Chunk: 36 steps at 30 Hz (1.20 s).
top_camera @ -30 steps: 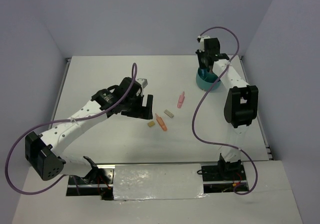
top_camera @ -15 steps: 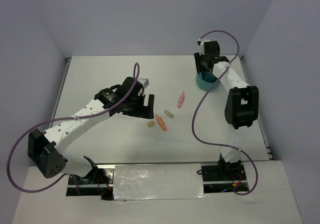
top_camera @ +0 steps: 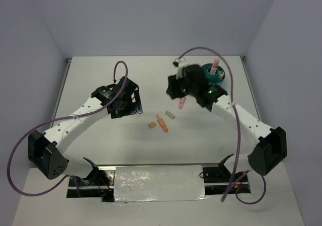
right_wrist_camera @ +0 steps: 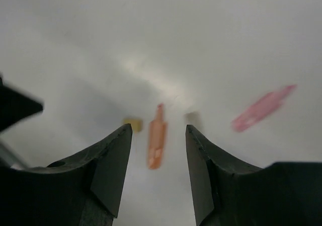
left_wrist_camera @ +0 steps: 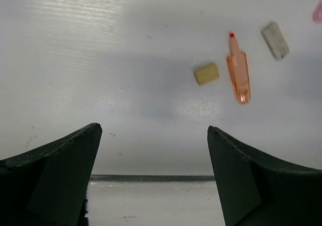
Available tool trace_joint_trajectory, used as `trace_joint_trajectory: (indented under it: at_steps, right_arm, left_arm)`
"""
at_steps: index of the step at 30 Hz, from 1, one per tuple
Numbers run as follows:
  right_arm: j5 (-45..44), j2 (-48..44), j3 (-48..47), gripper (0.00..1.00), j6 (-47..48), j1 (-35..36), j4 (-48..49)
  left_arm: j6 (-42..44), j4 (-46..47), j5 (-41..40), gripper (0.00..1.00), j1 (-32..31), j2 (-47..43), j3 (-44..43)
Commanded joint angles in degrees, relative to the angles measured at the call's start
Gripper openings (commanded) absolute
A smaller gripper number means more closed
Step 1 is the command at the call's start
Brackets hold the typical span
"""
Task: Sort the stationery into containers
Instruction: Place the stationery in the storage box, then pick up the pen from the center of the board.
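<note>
Away from the round teal plastic organiser cup (top_camera: 213, 75), the right gripper (right_wrist_camera: 158, 129) had swung out over the loose pieces, jaws parted and empty. An upright pink marker (top_camera: 215, 65) now stood in the cup, so that piece looked sorted. Left of the cup lay a second pink marker (top_camera: 181, 103), a grey block (top_camera: 170, 115), an orange marker (top_camera: 161, 124) and a tan block (top_camera: 151, 126). The left gripper (left_wrist_camera: 153, 129), spread wide and empty, had drawn back farther from the cup, so nothing seemed to bar the way.

Light: bright and even.
Glare: pale patch just beyond the orange marker (right_wrist_camera: 156, 144).
Blur: my right wrist view is smeared.
</note>
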<state>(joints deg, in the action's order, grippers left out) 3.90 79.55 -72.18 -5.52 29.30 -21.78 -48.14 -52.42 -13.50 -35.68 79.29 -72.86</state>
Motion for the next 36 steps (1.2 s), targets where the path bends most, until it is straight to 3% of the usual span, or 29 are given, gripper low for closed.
trace_joint_trajectory:
  at_steps: [1, 5, 28, 33, 36]
  right_arm:
    - [-2.6, -0.4, 9.0, 0.54, -11.3, 10.5, 1.5]
    - [-9.9, 1.5, 13.9, 0.57, -16.7, 17.6, 1.2]
    - [-10.8, 21.4, 12.7, 0.56, -12.1, 19.1, 4.6]
    - [-14.4, 25.4, 11.4, 0.36, -12.4, 20.4, 4.1]
    - [-16.6, 24.4, 11.8, 0.18, -13.6, 20.9, 3.9]
  left_arm:
    - [-8.7, -4.4, -7.2, 0.99, 3.4, -4.1, 0.2]
    - [-7.5, -0.3, -5.3, 0.99, 6.5, -9.1, 3.5]
    - [-2.7, -0.2, -2.3, 0.99, 8.0, -12.3, 7.7]
    - [-3.0, 0.2, -1.7, 0.99, 8.2, -12.8, 9.2]
    - [-2.1, 0.8, -1.4, 0.99, 8.3, -13.0, 9.2]
